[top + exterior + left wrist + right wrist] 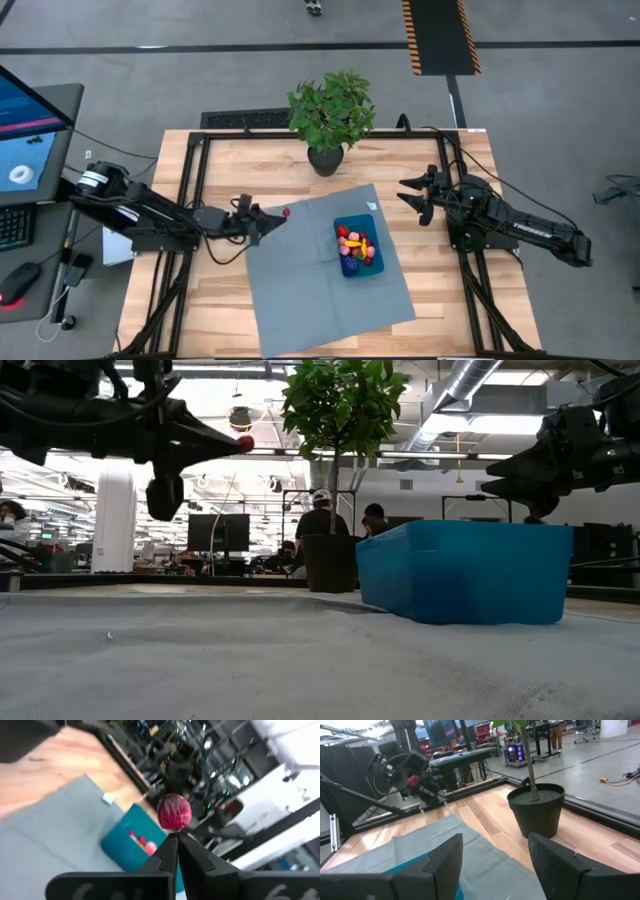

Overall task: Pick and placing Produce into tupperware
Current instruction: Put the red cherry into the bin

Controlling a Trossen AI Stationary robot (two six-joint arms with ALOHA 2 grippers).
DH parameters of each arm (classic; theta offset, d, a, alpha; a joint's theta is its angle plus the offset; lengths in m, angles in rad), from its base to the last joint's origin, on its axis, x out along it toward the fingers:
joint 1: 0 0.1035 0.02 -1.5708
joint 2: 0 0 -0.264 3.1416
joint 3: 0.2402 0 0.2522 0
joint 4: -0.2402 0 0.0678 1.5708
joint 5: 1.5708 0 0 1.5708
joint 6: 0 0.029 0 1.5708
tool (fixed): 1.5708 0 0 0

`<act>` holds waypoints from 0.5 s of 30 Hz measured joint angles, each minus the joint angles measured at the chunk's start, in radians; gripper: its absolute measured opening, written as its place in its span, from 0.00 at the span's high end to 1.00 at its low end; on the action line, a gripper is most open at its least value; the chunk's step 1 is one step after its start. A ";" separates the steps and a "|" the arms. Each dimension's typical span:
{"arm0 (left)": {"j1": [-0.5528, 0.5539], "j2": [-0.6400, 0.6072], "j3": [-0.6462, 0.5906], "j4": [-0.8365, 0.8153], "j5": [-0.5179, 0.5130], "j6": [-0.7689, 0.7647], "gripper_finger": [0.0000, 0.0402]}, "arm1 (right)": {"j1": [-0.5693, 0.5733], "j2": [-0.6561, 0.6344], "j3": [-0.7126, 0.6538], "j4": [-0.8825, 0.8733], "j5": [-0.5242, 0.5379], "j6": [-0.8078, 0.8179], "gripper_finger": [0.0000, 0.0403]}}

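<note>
- From above, the wooden counter [220, 300] carries a grey-blue cloth mat [300, 280], and the blue tupperware [359, 247] sits on the mat's right half with several red, yellow and purple-blue produce pieces [356, 246] lying inside it. The left gripper [280, 215] is over the mat's left edge, its jaws clamped on a small red produce piece [286, 212] at their tip. The right gripper [407, 193] waits off the mat, to the right of the tupperware, jaws apart. A potted plant [331, 118] stands at the counter's far edge.
- At table height, the tupperware [465, 572] rests flat on the mat [250, 660]. The left gripper [232, 445] is well above the mat, the red piece [245, 444] pinched at its point. The right gripper [490, 473] hangs high above the tupperware's line. People sit in the room behind the plant's pot [331, 563].
- From the left wrist, the two dark fingers [167, 855] meet under a round reddish-pink piece [174, 812], held at their very tip. Beyond it lies the tupperware [127, 845] with pink and yellow pieces [142, 841] showing inside.
- From the right wrist, the fingers [445, 860] stand wide apart with nothing between them. The pot [536, 809] is just ahead; the left gripper [422, 787] with its red piece [412, 781] is farther off.
</note>
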 joint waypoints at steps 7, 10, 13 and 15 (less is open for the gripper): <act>0.020 0.019 0.049 -0.190 0.124 0.437 1.00 | 0.000 0.000 0.000 0.000 0.000 0.000 0.38; 0.031 0.019 0.081 -0.310 0.095 0.614 1.00 | 0.000 0.000 0.000 0.000 0.000 0.000 0.38; 0.051 0.019 0.127 -0.431 -0.009 0.683 1.00 | 0.000 0.000 0.000 0.000 0.000 0.000 0.38; 0.072 0.019 0.167 -0.518 -0.092 0.669 1.00 | 0.000 0.000 0.000 0.000 0.000 0.000 0.38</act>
